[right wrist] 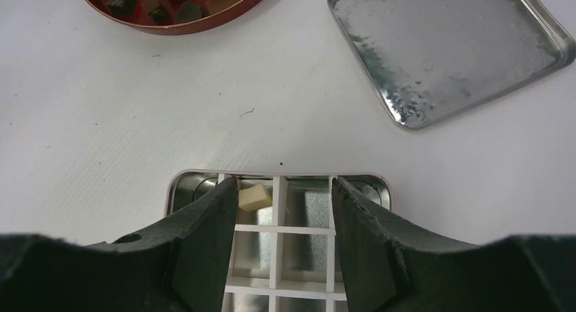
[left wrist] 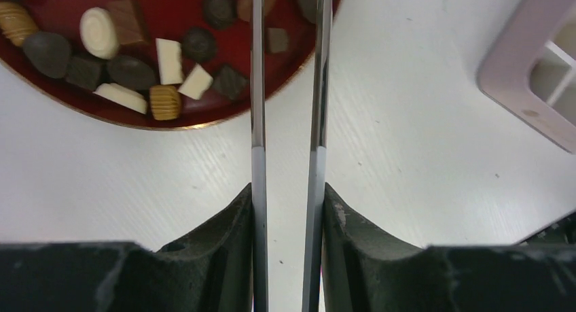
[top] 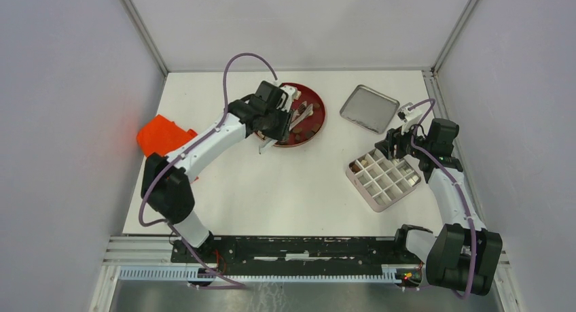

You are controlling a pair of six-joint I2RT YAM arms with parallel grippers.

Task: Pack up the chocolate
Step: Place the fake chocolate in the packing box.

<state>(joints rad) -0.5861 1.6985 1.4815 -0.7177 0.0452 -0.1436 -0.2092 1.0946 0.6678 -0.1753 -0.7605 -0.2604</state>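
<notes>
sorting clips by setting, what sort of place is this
Most likely a robot lab test cell, not a kitchen or shop: plain grey panel walls in aluminium framing, a white table, and the left arm and right arm bolted to a rail at its near edge.

White table (top: 285,189) w/ pale grey walls (top: 61,67) on 3 sides, even light.
</notes>
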